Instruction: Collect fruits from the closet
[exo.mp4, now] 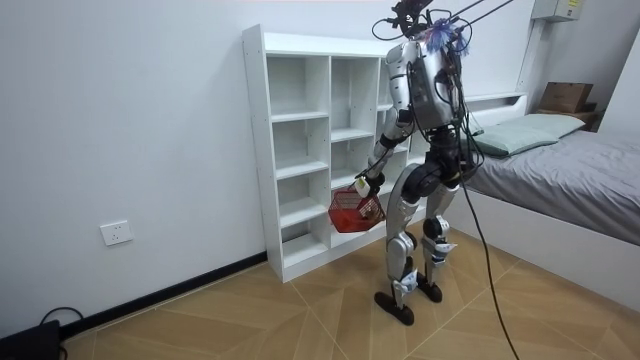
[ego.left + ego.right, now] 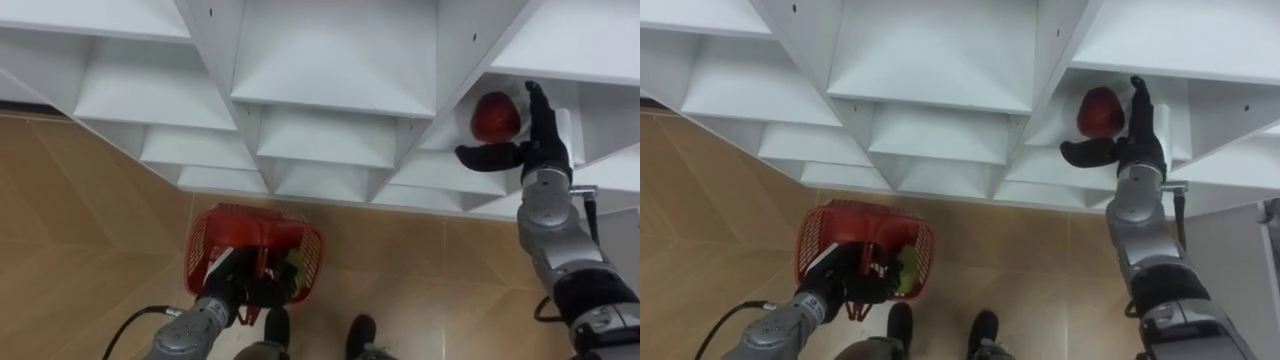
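Note:
A red apple [image 2: 495, 117] lies on a shelf in the right column of the white closet [image 2: 330, 60]. My right hand [image 2: 535, 145] is raised to it and open. Its straight fingers stand just right of the apple and its thumb reaches out below it. My left hand [image 2: 235, 280] hangs low, shut on the handle of a red wire basket [image 2: 205, 250]. A green-yellow fruit [image 2: 290, 270] lies inside the basket. In the room view I stand upright facing the closet [image 1: 300, 150], with the basket [image 1: 355, 210] at thigh height.
The other closet compartments in view hold nothing. Wooden floor lies below the basket. A bed [image 1: 560, 160] stands close behind me at the room view's right, and a white wall runs to the closet's left.

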Motion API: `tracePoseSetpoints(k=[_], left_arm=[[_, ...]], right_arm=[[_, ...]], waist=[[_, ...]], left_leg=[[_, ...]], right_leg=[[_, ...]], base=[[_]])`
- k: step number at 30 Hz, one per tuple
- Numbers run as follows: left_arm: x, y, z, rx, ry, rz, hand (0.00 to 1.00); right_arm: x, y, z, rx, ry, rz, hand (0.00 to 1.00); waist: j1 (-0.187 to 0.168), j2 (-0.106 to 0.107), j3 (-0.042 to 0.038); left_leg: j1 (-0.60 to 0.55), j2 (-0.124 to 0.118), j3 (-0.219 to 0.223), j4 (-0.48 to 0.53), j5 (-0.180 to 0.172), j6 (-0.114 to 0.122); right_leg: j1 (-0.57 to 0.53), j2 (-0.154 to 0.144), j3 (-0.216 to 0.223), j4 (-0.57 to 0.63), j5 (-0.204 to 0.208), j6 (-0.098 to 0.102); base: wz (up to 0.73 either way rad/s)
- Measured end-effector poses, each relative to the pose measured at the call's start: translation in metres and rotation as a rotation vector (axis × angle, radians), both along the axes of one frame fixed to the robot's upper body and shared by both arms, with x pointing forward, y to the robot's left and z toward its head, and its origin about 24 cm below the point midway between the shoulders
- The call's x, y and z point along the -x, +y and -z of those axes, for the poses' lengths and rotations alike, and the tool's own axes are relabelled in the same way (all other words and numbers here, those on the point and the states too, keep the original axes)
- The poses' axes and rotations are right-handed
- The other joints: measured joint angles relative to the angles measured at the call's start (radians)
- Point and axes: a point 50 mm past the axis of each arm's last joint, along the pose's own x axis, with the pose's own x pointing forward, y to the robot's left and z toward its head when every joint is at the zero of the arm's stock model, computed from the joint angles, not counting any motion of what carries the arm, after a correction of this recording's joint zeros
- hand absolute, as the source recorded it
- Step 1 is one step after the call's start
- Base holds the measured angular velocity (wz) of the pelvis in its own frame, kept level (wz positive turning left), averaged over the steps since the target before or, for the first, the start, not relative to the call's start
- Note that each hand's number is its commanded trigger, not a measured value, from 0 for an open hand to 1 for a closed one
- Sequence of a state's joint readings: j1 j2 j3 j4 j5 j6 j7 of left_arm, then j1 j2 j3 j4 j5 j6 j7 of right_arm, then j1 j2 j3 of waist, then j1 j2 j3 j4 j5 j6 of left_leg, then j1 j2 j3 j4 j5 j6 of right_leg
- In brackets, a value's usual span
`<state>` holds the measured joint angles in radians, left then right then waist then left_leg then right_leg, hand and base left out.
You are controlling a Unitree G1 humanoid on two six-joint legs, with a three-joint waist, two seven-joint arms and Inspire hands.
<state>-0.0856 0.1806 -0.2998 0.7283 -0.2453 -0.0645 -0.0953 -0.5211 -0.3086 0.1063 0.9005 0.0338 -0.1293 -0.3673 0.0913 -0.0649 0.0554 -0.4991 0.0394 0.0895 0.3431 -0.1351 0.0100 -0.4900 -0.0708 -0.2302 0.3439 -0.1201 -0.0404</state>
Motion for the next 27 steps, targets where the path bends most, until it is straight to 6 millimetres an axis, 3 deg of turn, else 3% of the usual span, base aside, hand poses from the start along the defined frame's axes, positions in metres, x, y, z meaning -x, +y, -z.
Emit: tracePoseSetpoints(k=[27], left_arm=[[-0.0016, -0.0019, -0.0009, 0.003, -0.005, 0.001, 1.00]], right_arm=[[-0.0027, 0.0000, -0.0037, 0.013, 0.000, -0.024, 1.00]], waist=[[0.002, 0.001, -0.0009]], left_leg=[[0.002, 0.000, 0.007, 0.003, 0.004, 0.002]], right_leg=[[-0.005, -0.002, 0.007, 0.010, 0.000, 0.000]], base=[[-0.01]])
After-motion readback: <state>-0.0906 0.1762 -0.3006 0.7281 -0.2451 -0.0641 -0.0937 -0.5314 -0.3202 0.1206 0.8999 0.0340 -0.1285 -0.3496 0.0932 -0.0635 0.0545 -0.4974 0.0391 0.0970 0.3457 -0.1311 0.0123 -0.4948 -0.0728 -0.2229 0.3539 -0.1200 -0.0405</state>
